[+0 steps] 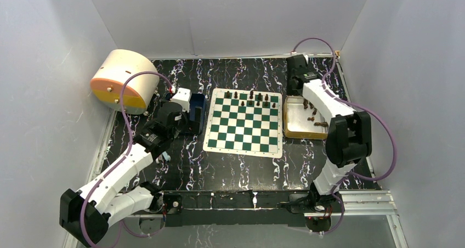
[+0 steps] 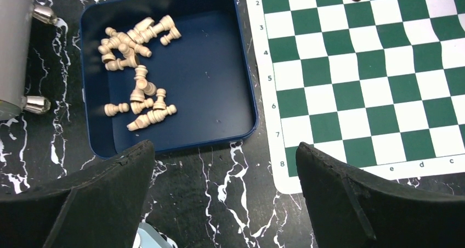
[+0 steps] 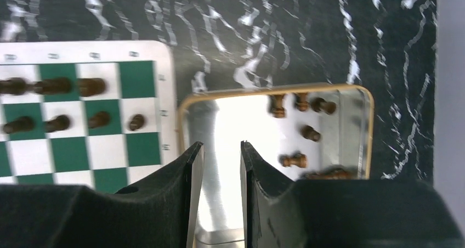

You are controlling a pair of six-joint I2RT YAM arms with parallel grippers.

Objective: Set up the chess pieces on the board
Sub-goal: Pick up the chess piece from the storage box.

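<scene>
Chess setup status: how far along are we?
Done: some dark brown chess pieces stand on the two far rows of the green-and-white checked board. In hand: nothing; right gripper hangs empty, jaws slightly apart, over the gold tin tray; left gripper open above the blue tray. Left: several dark pieces in the gold tray, cream pieces lying in the blue tray.

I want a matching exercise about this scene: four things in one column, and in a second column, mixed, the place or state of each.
Column 1
1. cream pieces
2. gold tray
3. left gripper
4. board

Column 2
A. right of the board
B. lying in the blue tray
C. fingers wide open
D. dark pieces on its far rows

Pairs: 1-B, 2-A, 3-C, 4-D
</scene>
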